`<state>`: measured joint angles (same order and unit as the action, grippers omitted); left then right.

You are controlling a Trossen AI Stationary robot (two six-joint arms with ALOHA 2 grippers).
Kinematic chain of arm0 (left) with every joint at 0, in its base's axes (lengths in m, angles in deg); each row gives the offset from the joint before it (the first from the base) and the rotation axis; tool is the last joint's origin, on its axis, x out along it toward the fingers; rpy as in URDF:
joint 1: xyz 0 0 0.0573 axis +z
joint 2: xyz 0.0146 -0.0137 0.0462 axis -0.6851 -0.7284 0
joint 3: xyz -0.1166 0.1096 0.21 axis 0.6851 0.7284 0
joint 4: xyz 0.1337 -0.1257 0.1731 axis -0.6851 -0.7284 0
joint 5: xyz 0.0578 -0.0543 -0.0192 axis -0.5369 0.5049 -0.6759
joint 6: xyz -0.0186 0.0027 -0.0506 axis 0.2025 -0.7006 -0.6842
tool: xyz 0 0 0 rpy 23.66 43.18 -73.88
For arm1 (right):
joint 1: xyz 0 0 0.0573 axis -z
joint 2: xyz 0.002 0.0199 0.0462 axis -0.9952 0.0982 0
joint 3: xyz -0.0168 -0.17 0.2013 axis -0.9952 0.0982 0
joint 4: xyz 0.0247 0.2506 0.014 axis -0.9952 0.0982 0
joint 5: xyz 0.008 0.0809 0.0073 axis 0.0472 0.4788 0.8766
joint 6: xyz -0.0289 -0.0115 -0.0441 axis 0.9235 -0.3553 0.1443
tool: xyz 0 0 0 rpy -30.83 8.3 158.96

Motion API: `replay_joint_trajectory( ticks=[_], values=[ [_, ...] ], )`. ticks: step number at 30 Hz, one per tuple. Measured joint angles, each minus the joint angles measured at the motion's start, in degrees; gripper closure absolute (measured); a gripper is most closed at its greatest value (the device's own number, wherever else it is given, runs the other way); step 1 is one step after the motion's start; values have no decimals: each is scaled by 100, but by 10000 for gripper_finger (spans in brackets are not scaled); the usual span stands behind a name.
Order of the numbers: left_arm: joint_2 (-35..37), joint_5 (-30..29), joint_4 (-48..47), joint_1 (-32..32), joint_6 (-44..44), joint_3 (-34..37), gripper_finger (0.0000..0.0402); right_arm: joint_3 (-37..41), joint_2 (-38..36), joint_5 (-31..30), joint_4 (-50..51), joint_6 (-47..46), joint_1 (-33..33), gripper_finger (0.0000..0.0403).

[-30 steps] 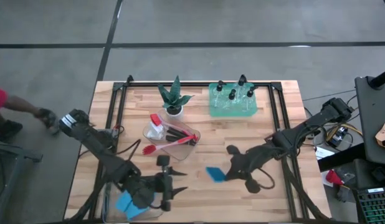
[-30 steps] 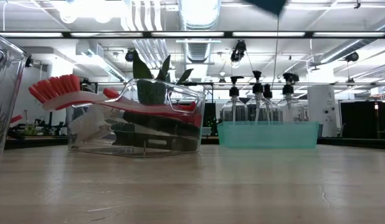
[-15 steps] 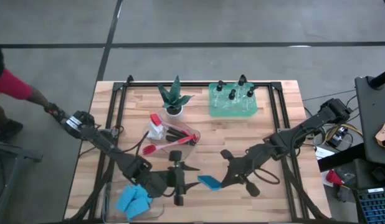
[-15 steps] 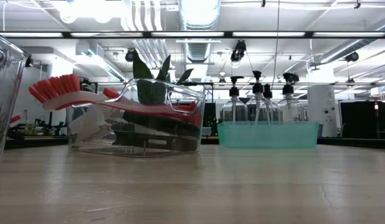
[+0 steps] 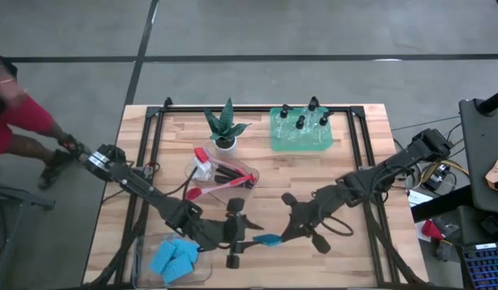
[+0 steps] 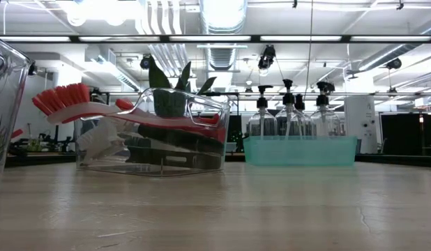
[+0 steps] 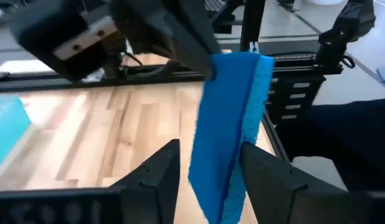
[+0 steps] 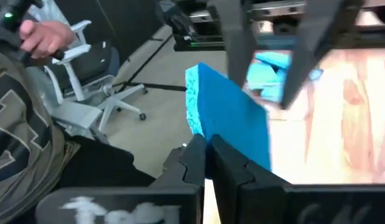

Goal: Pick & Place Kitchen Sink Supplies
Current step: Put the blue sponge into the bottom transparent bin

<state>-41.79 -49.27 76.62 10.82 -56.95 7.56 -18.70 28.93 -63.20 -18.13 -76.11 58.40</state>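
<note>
My right gripper (image 5: 281,234) is shut on a flat blue sponge (image 5: 267,239), held above the table's near middle. My left gripper (image 5: 251,235) is open and faces it. Its two fingers (image 7: 160,171) stand on either side of the sponge's free end (image 7: 227,124). Several more blue sponges (image 5: 172,258) lie in a clear bin at the near left. Red- and black-handled brushes (image 5: 221,184) lie in a clear bin (image 6: 149,136). The black-topped bottles (image 5: 301,121) stand in the green tray (image 6: 299,150). My right gripper pinches one end of the sponge (image 8: 211,127) between its two fingers, coming from the table's right side. The sponge sticks out beyond the fingers toward my left gripper, lifted clear of the table. My left gripper: I cannot tell whether its fingers touch the sponge's faces.
A green spiky plant in a white pot (image 5: 226,129) stands at the far middle. A black frame (image 5: 156,145) runs around the table top. A person (image 5: 11,113) stands at the table's left, off the table. Bare wood lies at the near right.
My right gripper has carried the sponge toward the table's left and near edges. My left gripper has gone from over the sponge bin toward the table's right, to the sponge. The sponge's free end now stands between my left gripper's fingers.
</note>
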Motion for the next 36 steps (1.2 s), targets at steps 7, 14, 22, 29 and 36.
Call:
replay_joint_trajectory(
  ticks=[7,14,22,29,36],
  values=[
    [105,255,-144,-9,-147,-9,254,24,31,-31,60,-65,8,394],
    [72,36,-196,8,-336,-7,218,24,26,-22,17,-64,11,394],
    [24,-6,-157,33,-388,-7,206,26,22,-130,-312,63,46,394],
    [24,256,-164,32,-515,-7,328,28,24,-181,-428,398,54,394],
    [114,790,-487,11,-1045,-15,378,29,31,-228,-355,437,34,382]
  ],
)
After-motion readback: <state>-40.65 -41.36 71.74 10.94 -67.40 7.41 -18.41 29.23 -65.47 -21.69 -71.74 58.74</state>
